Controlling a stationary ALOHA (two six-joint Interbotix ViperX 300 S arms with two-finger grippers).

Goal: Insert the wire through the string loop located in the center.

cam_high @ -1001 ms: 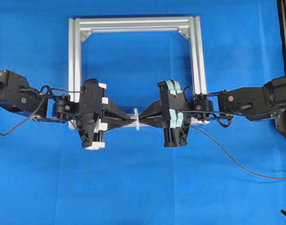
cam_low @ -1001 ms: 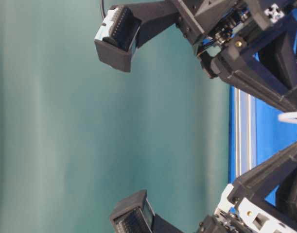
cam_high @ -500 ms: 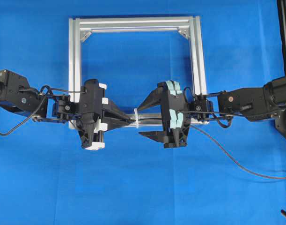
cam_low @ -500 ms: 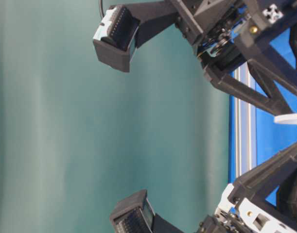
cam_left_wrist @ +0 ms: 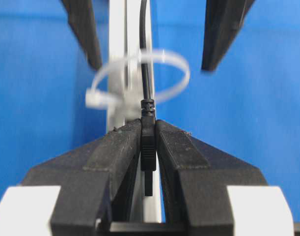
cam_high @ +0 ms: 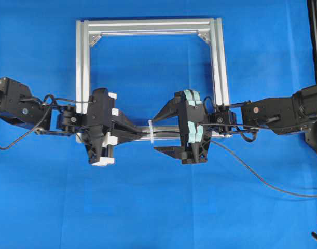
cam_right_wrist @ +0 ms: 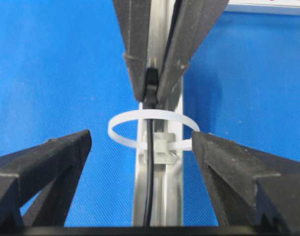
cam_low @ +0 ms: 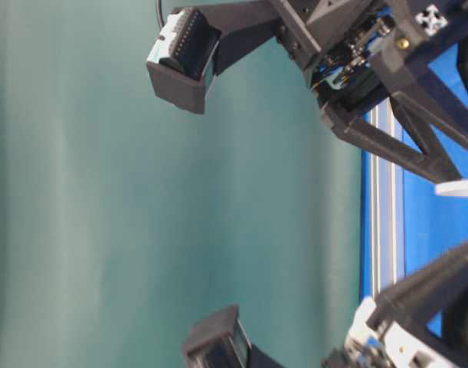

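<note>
overhead view: you have the left gripper [cam_high: 141, 133] pinched nearly closed, its black fingers meeting at a point just left of the tiny white upright string loop [cam_high: 151, 132], which sits on the near bar of the silver aluminium square frame [cam_high: 83, 62]. your right gripper [cam_high: 159, 133] stands spread wide on the loop's right, one finger on the far side of the bar, one on the near side, the bar and the black wire between them. the long thin black wire [cam_high: 251, 174] trails from under the right arm across the blue table cover [cam_high: 158, 207] toward the right edge.

table-level view: the picture is turned on its side; you see only black arm parts, a strip of frame rail [cam_low: 383, 230] and a sliver of the white loop [cam_low: 457, 188] at the right edge. neither grip can be read here.

left wrist view: your left fingers [cam_left_wrist: 115, 147] clamp the wire's small dark plug [cam_left_wrist: 148, 147]; the cable runs away from the jaws through the loop [cam_left_wrist: 174, 73]. the right fingers [cam_left_wrist: 221, 29] hang apart beyond it.

right wrist view: the wire [cam_right_wrist: 149, 187] passes through the loop [cam_right_wrist: 150, 115] into the closed left fingers [cam_right_wrist: 135, 49]; the right fingers [cam_right_wrist: 46, 162] flank the loop without touching the wire.
</note>
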